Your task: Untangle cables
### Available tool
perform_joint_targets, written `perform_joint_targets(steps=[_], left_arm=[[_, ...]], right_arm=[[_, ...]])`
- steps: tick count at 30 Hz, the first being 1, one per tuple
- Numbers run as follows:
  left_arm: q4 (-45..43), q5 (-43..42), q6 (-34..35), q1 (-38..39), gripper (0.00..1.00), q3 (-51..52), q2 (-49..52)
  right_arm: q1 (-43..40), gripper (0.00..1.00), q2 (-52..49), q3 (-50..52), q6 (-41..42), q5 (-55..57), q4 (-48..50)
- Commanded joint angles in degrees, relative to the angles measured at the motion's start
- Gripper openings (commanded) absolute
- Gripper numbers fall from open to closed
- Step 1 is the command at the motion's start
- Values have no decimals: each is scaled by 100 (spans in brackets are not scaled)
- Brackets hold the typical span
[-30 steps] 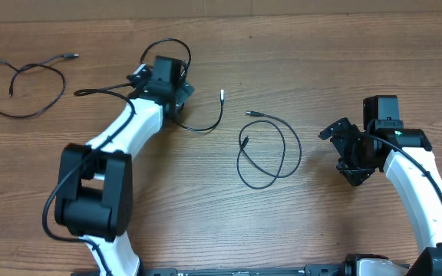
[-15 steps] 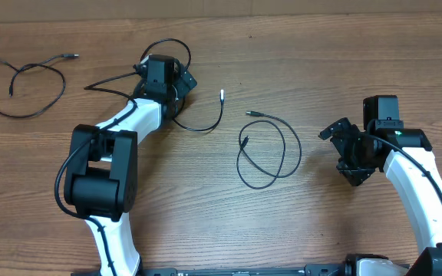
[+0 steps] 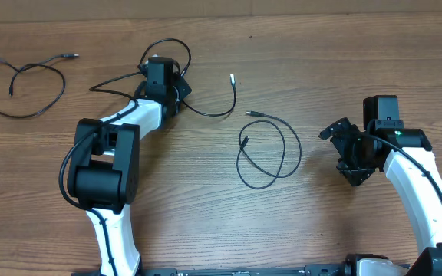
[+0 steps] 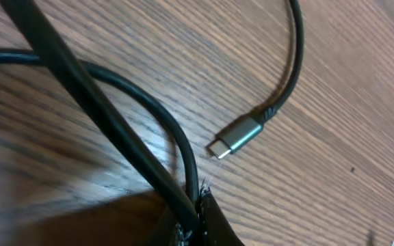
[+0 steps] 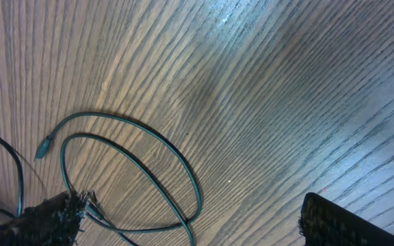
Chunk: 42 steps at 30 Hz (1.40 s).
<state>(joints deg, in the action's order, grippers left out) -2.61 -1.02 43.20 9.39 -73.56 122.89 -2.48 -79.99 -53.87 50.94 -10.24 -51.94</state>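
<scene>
Left gripper was clamped shut on the middle cable, pinched at the fingertips; that cable's silvery plug lay just right of this gripper; a looped cable lay farther right; a third cable lay well left; right gripper stood wide open, holding nothing.

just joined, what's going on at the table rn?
Cable untangling. Three cables lie apart on the table: the far-left cable, the looped middle cable, and the silver-tipped cable between them. The left gripper is shut on the silver-tipped cable. The right gripper is open, to the right of the middle loop, holding nothing.
</scene>
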Motion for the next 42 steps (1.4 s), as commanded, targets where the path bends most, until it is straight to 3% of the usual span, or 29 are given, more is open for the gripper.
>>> perform_joint_targets(steps=[1, 7, 13, 19, 24, 30, 35, 42], left_arm=[[389, -380, -369, -315, 4, -179, -603], [1858, -234, -1040, -713, 4, -291, -2079], [4343, 898, -1047, -1825, 4, -782, -3917], [5123, 1158, -960, -3215, 4, -879, -4621], [5643, 1156, -505, -4317, 4, -866, -4553], [5855, 1198, -334, -5101, 4, -863, -4074], [5635, 1255, -358, -5346, 4, -863, -3552], [5344, 2505, -398, -5364, 4, -863, -2734]], right_arm=[[22, 100, 68, 26, -39, 37, 22], [22, 100, 68, 26, -39, 37, 22], [22, 100, 68, 24, -39, 37, 22], [22, 100, 68, 24, -39, 37, 22], [22, 100, 68, 26, -39, 37, 22], [22, 100, 68, 26, -39, 35, 22], [22, 100, 68, 24, -39, 37, 20], [22, 100, 68, 26, -39, 37, 22]])
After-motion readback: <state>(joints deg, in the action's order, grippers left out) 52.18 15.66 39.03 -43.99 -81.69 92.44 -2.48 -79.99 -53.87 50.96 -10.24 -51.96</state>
